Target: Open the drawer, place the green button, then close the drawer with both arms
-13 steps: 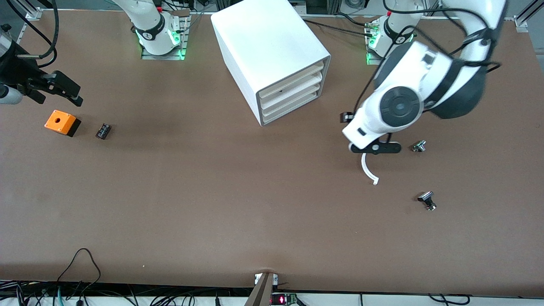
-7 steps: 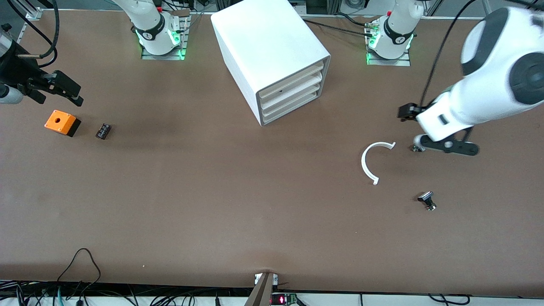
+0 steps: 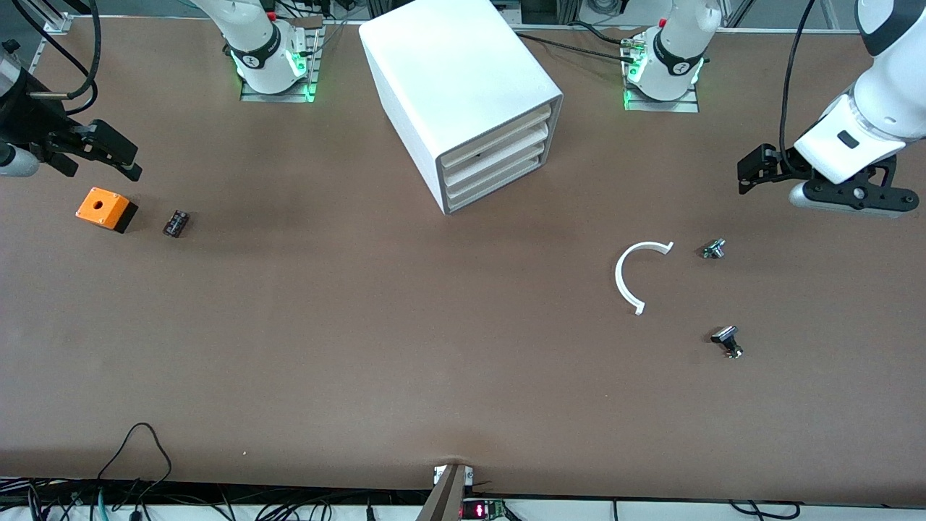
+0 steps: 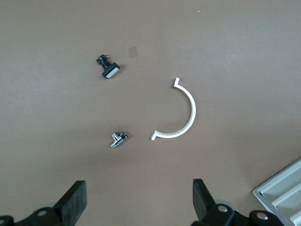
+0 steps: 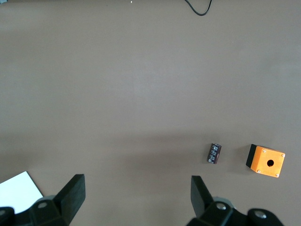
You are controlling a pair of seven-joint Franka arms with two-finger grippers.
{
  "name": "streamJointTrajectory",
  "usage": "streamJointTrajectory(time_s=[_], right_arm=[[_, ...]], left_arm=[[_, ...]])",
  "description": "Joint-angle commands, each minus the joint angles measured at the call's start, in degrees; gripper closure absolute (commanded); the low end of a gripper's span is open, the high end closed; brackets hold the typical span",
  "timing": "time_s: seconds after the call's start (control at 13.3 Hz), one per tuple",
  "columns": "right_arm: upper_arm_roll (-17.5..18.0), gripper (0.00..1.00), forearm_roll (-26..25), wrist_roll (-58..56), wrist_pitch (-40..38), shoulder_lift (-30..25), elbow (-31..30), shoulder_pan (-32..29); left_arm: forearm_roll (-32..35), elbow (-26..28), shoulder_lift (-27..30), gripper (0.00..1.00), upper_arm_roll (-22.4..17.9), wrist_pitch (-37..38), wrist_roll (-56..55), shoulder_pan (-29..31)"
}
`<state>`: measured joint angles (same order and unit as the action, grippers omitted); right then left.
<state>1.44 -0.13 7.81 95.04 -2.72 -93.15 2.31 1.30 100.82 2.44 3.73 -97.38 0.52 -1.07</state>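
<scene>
- I see the cabinet (image 3: 463,101) on the surface (image 3: 362,325), its lowest drawer (image 3: 492,184) shut.
- Left hand (image 4: 136,207), fingers apart, hangs over the surface toward the left arm's end from the cabinet.
- Right hand (image 5: 136,205), fingers apart, waits toward the right arm's end.
- Green-capped button: I can't pick it out.

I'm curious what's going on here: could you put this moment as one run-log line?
drawer: shut | green button: not seen | left gripper: open, empty, over table | right gripper: open, empty, over table
</scene>
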Motion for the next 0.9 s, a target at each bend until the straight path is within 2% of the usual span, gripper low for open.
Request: streamJointTrajectory(time_s=[0.0, 0.23, 0.83], right_arm=[[-0.3, 0.01, 0.0, 0.1, -0.8, -0.1, 0.8, 0.4], [-0.3, 0.01, 0.0, 0.1, -0.7, -0.1, 0.8, 0.4], [-0.4, 0.01, 0.0, -0.2, -0.6, -0.1, 0.8, 0.3]], left_arm=[[-0.9, 3.0, 2.5, 0.01, -0.3, -1.8, -1.3, 0.1], [-1.6, 0.6, 2.4, 0.01, 0.1, 5.3, -0.9, 0.1], [-1.5, -2.3, 0.7, 0.01, 0.4, 5.8, -1.3, -0.5]])
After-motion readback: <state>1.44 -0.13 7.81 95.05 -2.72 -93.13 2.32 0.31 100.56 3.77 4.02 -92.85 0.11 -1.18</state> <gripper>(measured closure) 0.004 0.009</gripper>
